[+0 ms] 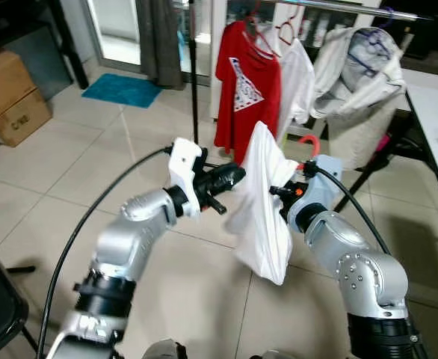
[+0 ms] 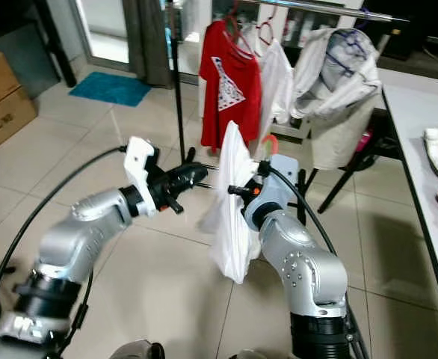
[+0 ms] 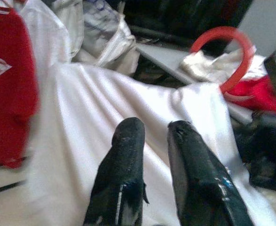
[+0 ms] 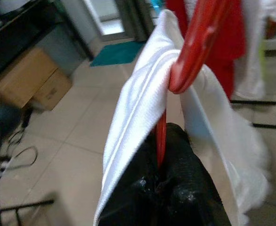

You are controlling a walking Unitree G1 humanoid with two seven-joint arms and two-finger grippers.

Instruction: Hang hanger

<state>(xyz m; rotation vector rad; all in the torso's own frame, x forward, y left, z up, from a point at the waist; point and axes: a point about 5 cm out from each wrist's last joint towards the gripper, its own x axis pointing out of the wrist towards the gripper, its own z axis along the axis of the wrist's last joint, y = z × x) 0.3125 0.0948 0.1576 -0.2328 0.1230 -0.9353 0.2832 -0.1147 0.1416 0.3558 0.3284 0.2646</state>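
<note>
— Between the two raised grippers, what is hanging?

— A white garment [image 1: 262, 206] is draping off a red hanger [image 4: 199, 42]. The right gripper [image 4: 168, 172] is clamping its black fingers on the hanger's thin red stem, just below the thicker curved part, and the cloth is falling down on both sides of those fingers.

— And the hook?

— The hanger's red hook [image 1: 309, 142] is sticking up just above the right gripper, beside the top of the cloth. In the left wrist view the same red loop is showing beyond the far edge of the fabric.

— What is the left gripper doing?

— The left gripper [image 3: 150, 134] is reaching toward the garment from the opposite side. Its two fingers are standing slightly apart, a narrow gap between them, with the tips pointing at the white cloth; whether they are touching it, I cannot tell.

— What is lying beyond the grippers?

— Farther ahead, a metal clothes rail [image 1: 353, 7] is carrying a red shirt [image 1: 245, 86] with a white print, a white shirt [image 1: 297, 78] next to it, and a pale bundled garment [image 1: 357, 63] further along. Off past the left gripper, cardboard boxes [image 1: 10, 97] and a teal mat [image 1: 122, 90] are sitting on the tiled floor [image 1: 92, 172]. Past the right gripper, a white table [image 2: 421, 142] edge is running along the side.
</note>
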